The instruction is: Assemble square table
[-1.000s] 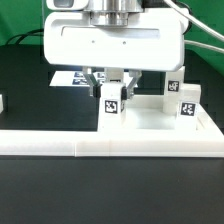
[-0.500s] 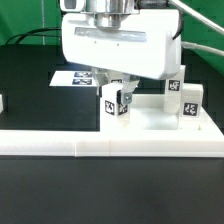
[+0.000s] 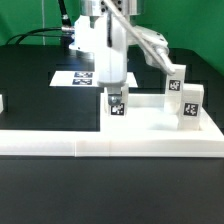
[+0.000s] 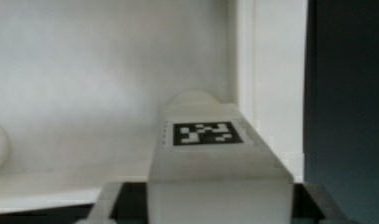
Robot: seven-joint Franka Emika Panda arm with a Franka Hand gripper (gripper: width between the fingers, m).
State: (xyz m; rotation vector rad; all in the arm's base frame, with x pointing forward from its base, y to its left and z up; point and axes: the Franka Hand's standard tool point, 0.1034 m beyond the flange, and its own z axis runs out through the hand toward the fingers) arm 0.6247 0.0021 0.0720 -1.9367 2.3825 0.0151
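Observation:
The square table's white panel point(image 3: 150, 122) lies flat behind the front rail. My gripper point(image 3: 115, 96) is shut on a short white tagged leg point(image 3: 116, 105) that stands upright on the panel's part nearer the exterior view's left. In the wrist view the leg point(image 4: 207, 140) fills the gap between my fingers point(image 4: 118, 202), its tag facing the camera, with the panel point(image 4: 97, 80) behind it. Two more tagged legs point(image 3: 175, 86) point(image 3: 190, 104) stand upright on the panel at the exterior view's right.
The long low white L-shaped rail point(image 3: 110, 146) runs along the front of the panel. The marker board point(image 3: 78, 77) lies on the black table behind the arm. A small white piece point(image 3: 2, 102) sits at the exterior view's left edge.
My wrist has turned about a quarter turn round its upright axis with the leg still in the jaws. The leg has turned with it on the spot. The other legs have not moved.

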